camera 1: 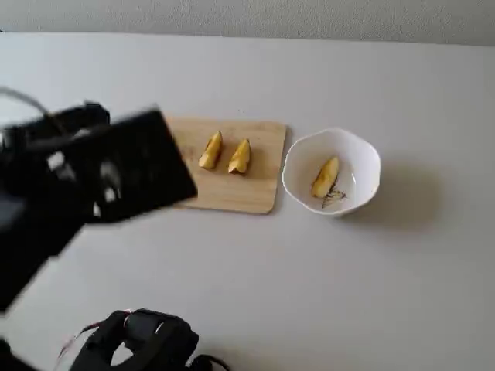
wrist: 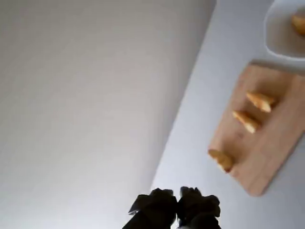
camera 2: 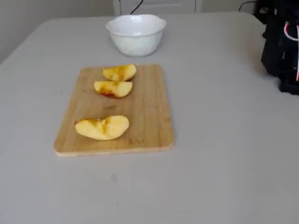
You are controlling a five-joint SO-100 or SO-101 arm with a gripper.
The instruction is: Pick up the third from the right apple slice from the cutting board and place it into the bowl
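One golden wedge, by the look of it the apple slice [camera 1: 326, 177] the task names, already lies inside the bowl [camera 1: 366, 151] in a fixed view, resting over the small dark drawing on the bottom, so the carrying part of the job reads as done. Three other wedges remain on the cutting board [camera 2: 145, 116]: in a fixed view two sit close together at the bowl end [camera 2: 119, 72] [camera 2: 113, 88] and a larger one [camera 2: 102, 128] lies apart toward the near edge. The bowl stands on the bench [camera 1: 309, 294] just beside the board's short edge, not touching it as far as can be judged. In the wrist view the hand [wrist: 177, 202] shows at the bottom edge, its two dark fingertips pressed together with nothing between them, raised off to the side of the board and aimed mostly at a pale wall. The arm's dark body [camera 1: 100, 174] covers the left end of the board in a fixed view. What seems left is only for the arm to settle at rest
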